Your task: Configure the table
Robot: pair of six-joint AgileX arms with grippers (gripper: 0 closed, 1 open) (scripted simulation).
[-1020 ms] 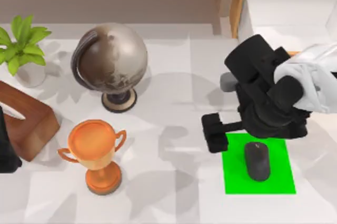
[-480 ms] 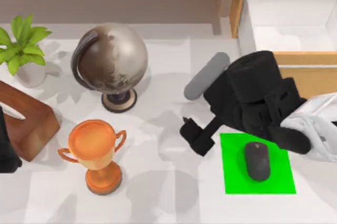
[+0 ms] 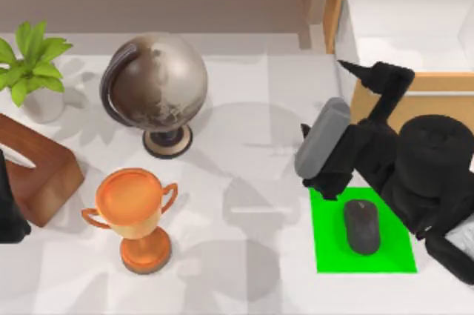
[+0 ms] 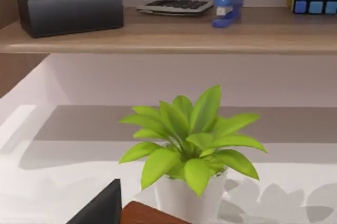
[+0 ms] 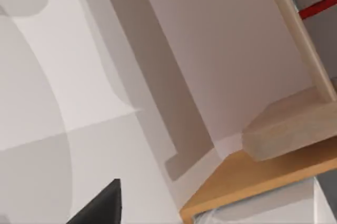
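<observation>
The table (image 3: pixel 244 256) spanned the whole top view, a white marbled top under everything else. Near its right edge lay a green mat (image 3: pixel 392 256) with a dark mouse (image 3: pixel 361 227) on it. Just above the mat's top-left corner the right gripper (image 3: pixel 329 156) hung over the tabletop; whether its claw was open or shut I could not tell, nor whether it held anything. Behind it, at the back right corner, the wooden drawer cabinet (image 3: pixel 385 100) stood open. On the left half: globe (image 3: pixel 154 85), orange trophy (image 3: pixel 133 207), potted plant (image 3: pixel 29 63) at the left edge. The left arm sat parked at the left edge (idle). Judgement: mouse and mat look placed; what remains is unclear.
</observation>
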